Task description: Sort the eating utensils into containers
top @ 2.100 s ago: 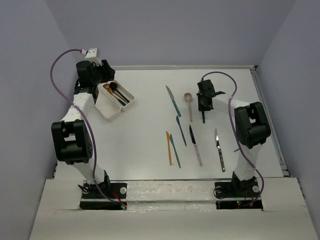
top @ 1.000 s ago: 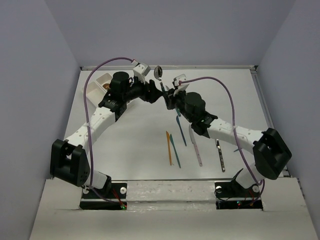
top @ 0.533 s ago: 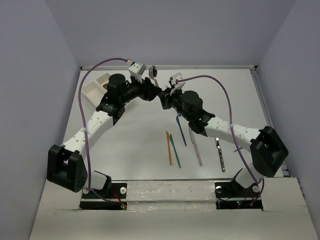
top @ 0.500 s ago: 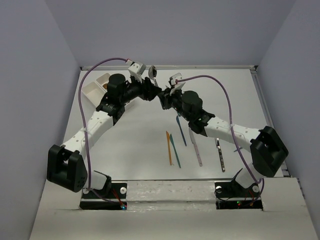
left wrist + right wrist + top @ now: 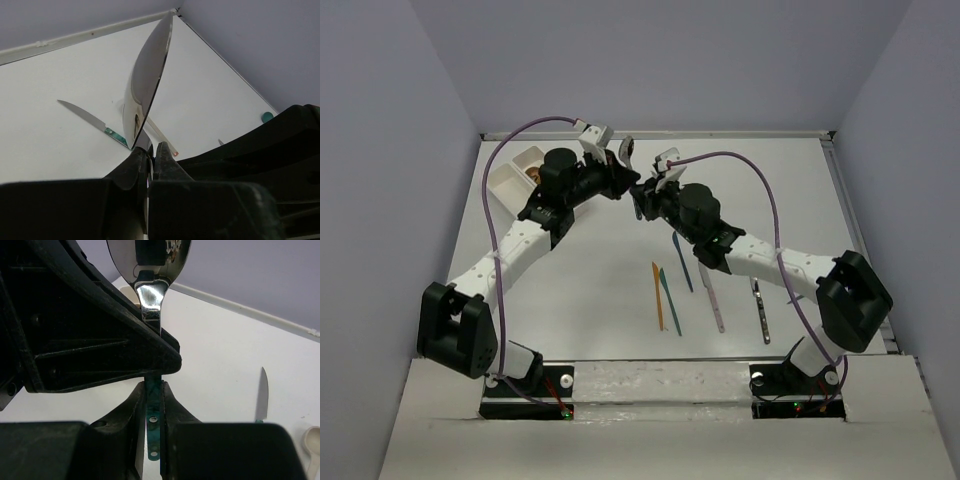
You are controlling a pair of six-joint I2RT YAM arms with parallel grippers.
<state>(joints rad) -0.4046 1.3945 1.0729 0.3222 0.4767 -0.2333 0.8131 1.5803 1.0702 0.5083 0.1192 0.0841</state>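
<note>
Above the left gripper [image 5: 150,151], a likely stiff, slick spoon [image 5: 148,82] is pinched by its neck, its handle clamped in the right gripper [image 5: 153,390].

Bright, soft, even light; mirror glare on the spoon [image 5: 147,80]; dark, blurry wrist-view foregrounds.

The spoon [image 5: 147,75] has a mirror-polished metal bowl that throws back reflections, and its handle has a duller teal finish. The fingers [image 5: 131,407] of the right gripper [image 5: 153,390] and those of the left gripper [image 5: 150,152] look like matt black plastic, faintly grained. The knife [image 5: 82,114] has a bright, smooth metal blade and a glossy teal grip. The table [image 5: 45,145] is smooth, matt white. The trays [image 5: 510,178] are plain white plastic.
</note>
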